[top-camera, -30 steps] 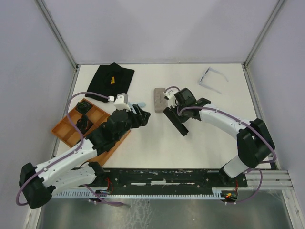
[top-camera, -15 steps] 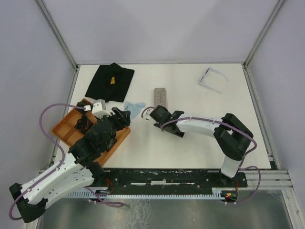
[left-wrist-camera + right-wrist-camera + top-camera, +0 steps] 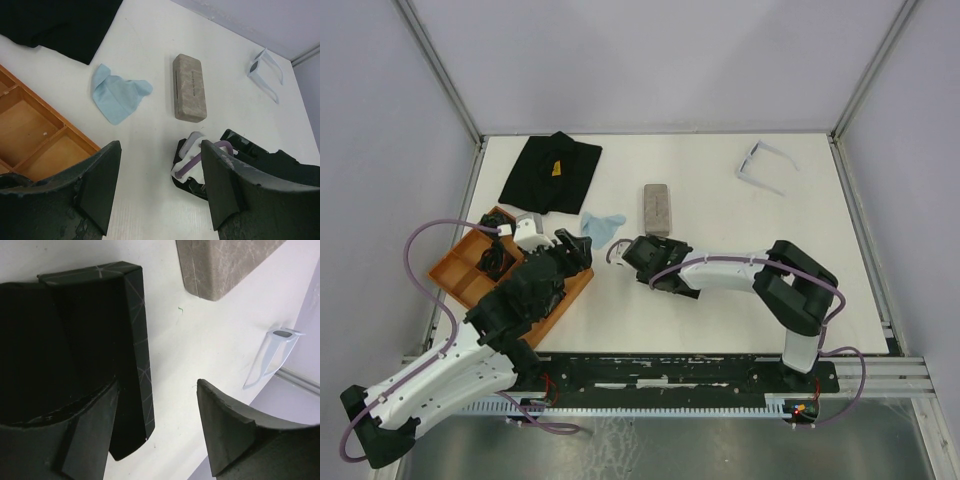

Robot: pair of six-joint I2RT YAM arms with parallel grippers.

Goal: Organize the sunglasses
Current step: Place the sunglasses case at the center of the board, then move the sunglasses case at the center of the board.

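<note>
The pale-framed sunglasses [image 3: 765, 165] lie unfolded toward one o'clock on the table [image 3: 720, 320], well apart from both arms. The right claw [image 3: 157, 405] is low over the table with its jaws spread. The black case [image 3: 132, 340] lies just beside one jaw, ungripped, and the grey case [image 3: 658, 208] is at the claw's twelve o'clock. The left claw [image 3: 157, 192] hangs wide and empty at the edge of the orange tray [image 3: 455, 270], with the blue cloth [image 3: 602, 226] near it at one o'clock.

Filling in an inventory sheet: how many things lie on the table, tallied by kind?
Cases: 2 (grey case, black case)
Sunglasses: 1 (pale-framed sunglasses)
Cloths: 2 (light blue cloth, black cloth)
Trays: 1 (orange tray)
Total: 6; the dark items in the tray are too unclear to count.
</note>
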